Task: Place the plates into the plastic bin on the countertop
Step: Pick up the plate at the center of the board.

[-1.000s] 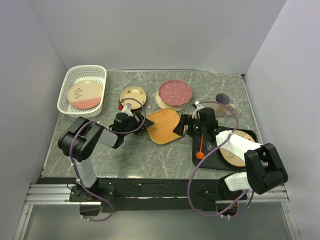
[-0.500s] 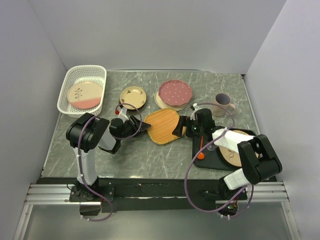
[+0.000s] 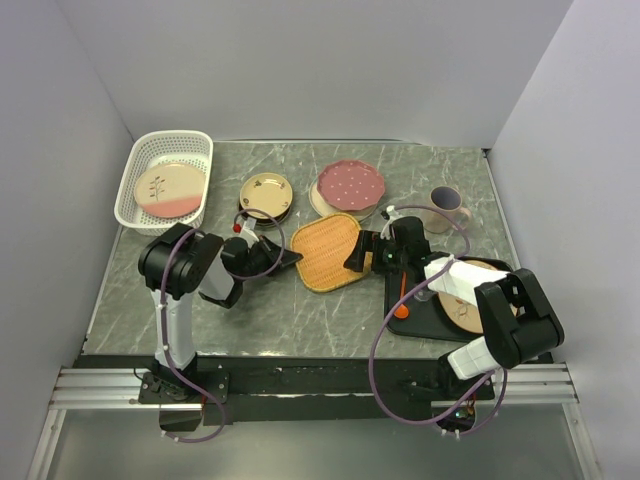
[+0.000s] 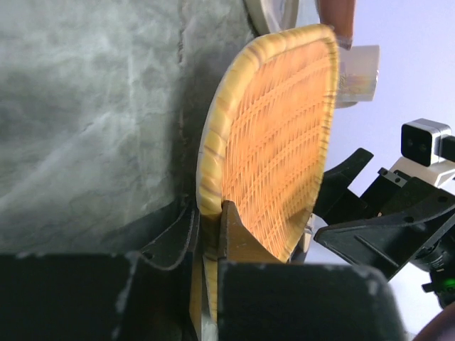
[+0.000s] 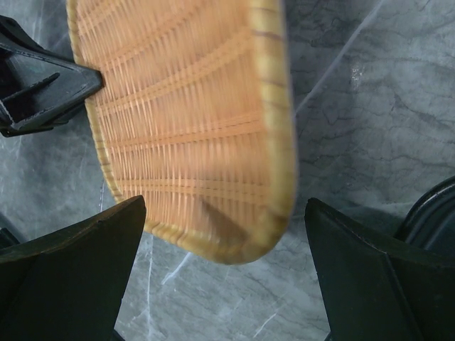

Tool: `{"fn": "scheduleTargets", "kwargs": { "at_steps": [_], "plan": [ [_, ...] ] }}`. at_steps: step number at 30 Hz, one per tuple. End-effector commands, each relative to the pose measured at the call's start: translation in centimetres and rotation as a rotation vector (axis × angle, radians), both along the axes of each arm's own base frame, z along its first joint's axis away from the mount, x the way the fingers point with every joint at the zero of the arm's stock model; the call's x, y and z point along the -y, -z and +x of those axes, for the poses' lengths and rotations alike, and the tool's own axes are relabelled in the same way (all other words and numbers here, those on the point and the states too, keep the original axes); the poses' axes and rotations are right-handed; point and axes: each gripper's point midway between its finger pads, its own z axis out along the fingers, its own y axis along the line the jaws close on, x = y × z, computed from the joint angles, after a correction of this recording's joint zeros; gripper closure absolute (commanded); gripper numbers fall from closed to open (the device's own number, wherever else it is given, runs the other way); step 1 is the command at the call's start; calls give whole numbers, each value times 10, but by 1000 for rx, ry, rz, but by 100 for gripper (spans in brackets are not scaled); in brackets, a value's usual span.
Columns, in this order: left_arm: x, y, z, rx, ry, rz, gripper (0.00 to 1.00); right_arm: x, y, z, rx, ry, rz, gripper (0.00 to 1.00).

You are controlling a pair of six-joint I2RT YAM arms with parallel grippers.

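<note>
The left gripper (image 3: 285, 258) has just clenched on the left edge of the orange woven plate (image 3: 330, 250), which lies on the middle of the countertop (image 3: 300, 315). The right gripper (image 3: 357, 254) stays released at the plate's right edge. Lifting the plate toward the white bin (image 3: 172, 138), far left, now seems possible.

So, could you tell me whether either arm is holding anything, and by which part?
The left gripper pinches the woven orange-brown plate by its rim on the edge nearest that arm; the right gripper is open, holding nothing.
</note>
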Motion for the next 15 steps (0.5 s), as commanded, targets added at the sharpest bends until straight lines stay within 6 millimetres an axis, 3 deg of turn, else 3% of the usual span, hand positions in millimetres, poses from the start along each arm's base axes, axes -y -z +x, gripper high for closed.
{"fn": "scheduleTargets", "kwargs": {
  "at_steps": [1, 15],
  "plan": [
    [-15, 64, -34, -165, 28, 158, 99, -8, -18, 12, 63, -11, 29, 0],
    [-22, 43, -21, -111, 4, 250, 99, -11, -24, 11, 81, -23, 46, 0]
  ]
}}
